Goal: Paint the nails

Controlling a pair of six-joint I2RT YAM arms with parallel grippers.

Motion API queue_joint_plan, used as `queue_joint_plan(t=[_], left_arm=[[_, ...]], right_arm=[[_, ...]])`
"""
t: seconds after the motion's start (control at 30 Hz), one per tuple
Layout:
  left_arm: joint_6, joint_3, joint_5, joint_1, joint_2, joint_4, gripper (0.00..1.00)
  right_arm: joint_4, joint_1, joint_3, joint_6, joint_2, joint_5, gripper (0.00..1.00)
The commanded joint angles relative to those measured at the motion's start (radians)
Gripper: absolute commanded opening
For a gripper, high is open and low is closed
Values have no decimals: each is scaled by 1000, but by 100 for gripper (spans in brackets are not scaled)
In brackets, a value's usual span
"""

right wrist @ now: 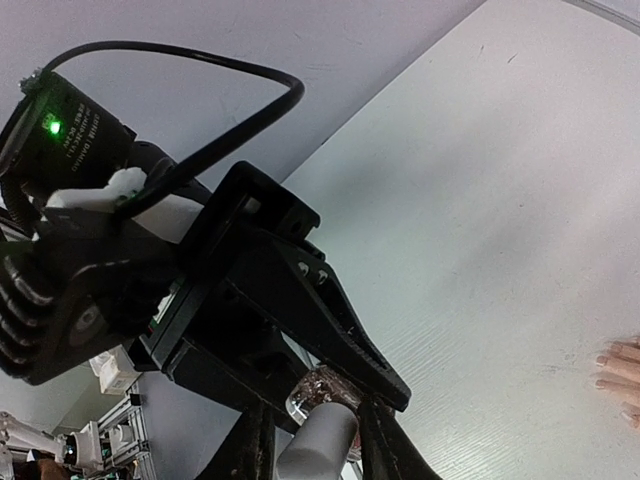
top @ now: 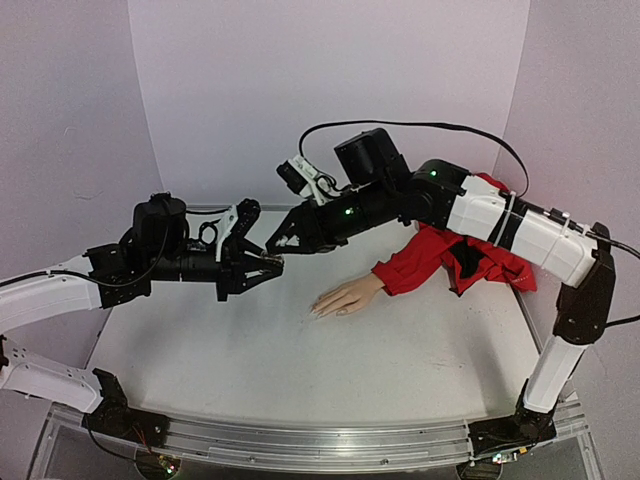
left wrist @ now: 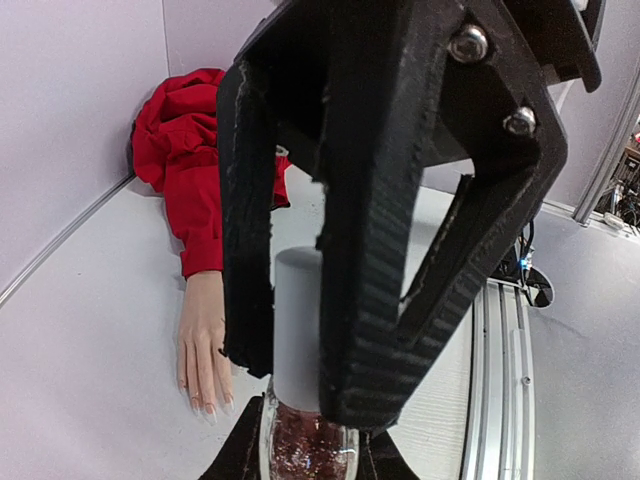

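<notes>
The nails tip a pale mannequin hand that lies palm down on the table. Its long axis runs from the red sleeve on the right to fingertips pointing left. The two pincers meet in the air just beyond those fingertips, to their left and farther back, so the nails lie near, below and to the right. The left pincer is clamped tight on a small bottle of glittery red polish. The right pincer has narrowed around the bottle's grey cap, though whether it grips yet cannot be told. The right arm reaches in over the sleeve, and its pincer looks the nearer one. Nothing lies between bottle and fingertips.
</notes>
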Motion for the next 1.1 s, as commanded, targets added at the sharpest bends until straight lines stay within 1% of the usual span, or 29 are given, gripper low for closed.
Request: queue_joint_plan(t=[0.0, 0.13, 0.2, 0.3, 0.47, 0.57, 0.67, 0.83, 1.07], left_arm=[[17, 39, 17, 2, -11, 25, 0], [17, 40, 20, 1, -8, 25, 0], [17, 40, 23, 0, -7, 25, 0], [18, 40, 23, 1, -7, 25, 0], [17, 39, 25, 0, -7, 25, 0], [15, 40, 28, 1, -7, 25, 0], [15, 42, 30, 1, -3, 25, 0], [13, 40, 31, 1, 0, 25, 0], [14, 39, 30, 1, 3, 0, 0]], right_arm=[[-4, 0, 46, -17, 5, -18, 31], [-4, 1, 43, -18, -2, -1, 25], [-4, 1, 41, -20, -5, 8, 26], [-4, 1, 40, -19, -9, 15, 29], [-3, -3, 27, -21, -23, 33, 29], [-2, -2, 25, -21, -25, 32, 24], [-1, -2, 22, -20, -23, 29, 14], [-1, -2, 22, -23, -28, 37, 1], [-1, -3, -6, -45, -71, 77, 0]])
